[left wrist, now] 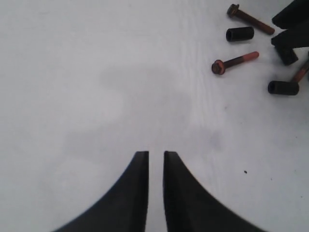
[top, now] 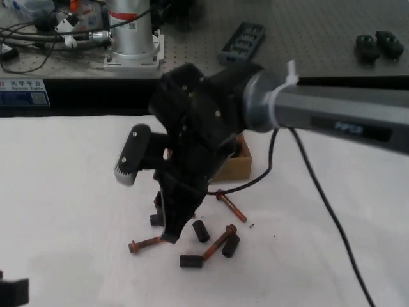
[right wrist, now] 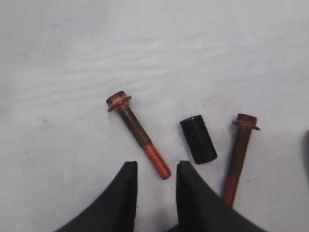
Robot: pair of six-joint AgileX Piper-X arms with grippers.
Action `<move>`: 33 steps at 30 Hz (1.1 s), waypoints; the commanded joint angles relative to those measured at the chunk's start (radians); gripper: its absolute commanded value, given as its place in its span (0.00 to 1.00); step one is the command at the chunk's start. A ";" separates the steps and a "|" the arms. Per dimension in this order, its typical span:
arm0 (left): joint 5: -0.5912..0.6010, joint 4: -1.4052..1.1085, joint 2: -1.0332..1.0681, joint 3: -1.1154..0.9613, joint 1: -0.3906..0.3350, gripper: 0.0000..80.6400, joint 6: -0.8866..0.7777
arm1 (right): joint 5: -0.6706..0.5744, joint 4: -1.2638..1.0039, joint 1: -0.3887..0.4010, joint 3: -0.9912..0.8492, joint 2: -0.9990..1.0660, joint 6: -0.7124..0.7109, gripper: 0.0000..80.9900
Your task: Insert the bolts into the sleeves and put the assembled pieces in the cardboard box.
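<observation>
Bench layout, high view with wrist details. White cloth-covered bench (top: pixel 64 192) ends at 12 o'clock against a dark perforated table (top: pixel 319 38). Wide bare cloth lies at 9 o'clock and at 3 o'clock of the parts cluster (top: pixel 201 231), with a narrower strip at 6 o'clock toward the near edge.

Black-and-grey right arm (top: pixel 332 121) enters from 3 o'clock and bends down over the middle of the bench. A thin black cable (top: pixel 319 198) trails from it toward 5 o'clock.

Brown cardboard box (top: pixel 238 165) sits on the cloth at 12 o'clock of the cluster, partly hidden behind the arm's wrist.

Right gripper (right wrist: pixel 155 166) points down over the cluster. Its fingers stand partly apart with a moderate gap. The threaded end of one copper-coloured hex-head bolt (right wrist: pixel 137 133) lies in line with that gap. This bolt lies flat on the cloth, and no finger touches it.

Left gripper (left wrist: pixel 155 154) hangs over bare cloth, well apart from the parts. Its fingers are drawn almost together, with a thin slit between them and nothing in it.

Short black cylindrical sleeve (right wrist: pixel 198 139) lies just beside the first bolt without touching it. A second bolt (right wrist: pixel 240 154) lies on the sleeve's far side. Further bolts and sleeves lie loose and separate across the cluster.
</observation>
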 commanded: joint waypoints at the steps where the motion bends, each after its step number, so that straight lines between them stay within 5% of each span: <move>1: -0.014 0.073 -0.097 0.029 0.002 0.11 -0.011 | 0.010 0.022 0.004 -0.022 0.023 -0.027 0.27; 9: -0.014 0.102 -0.180 0.079 0.002 0.11 -0.032 | 0.034 0.021 0.039 -0.028 0.058 -0.067 0.35; 33: -0.014 0.156 -0.241 0.100 0.002 0.11 -0.034 | 0.085 -0.005 0.098 -0.146 0.158 -0.107 0.35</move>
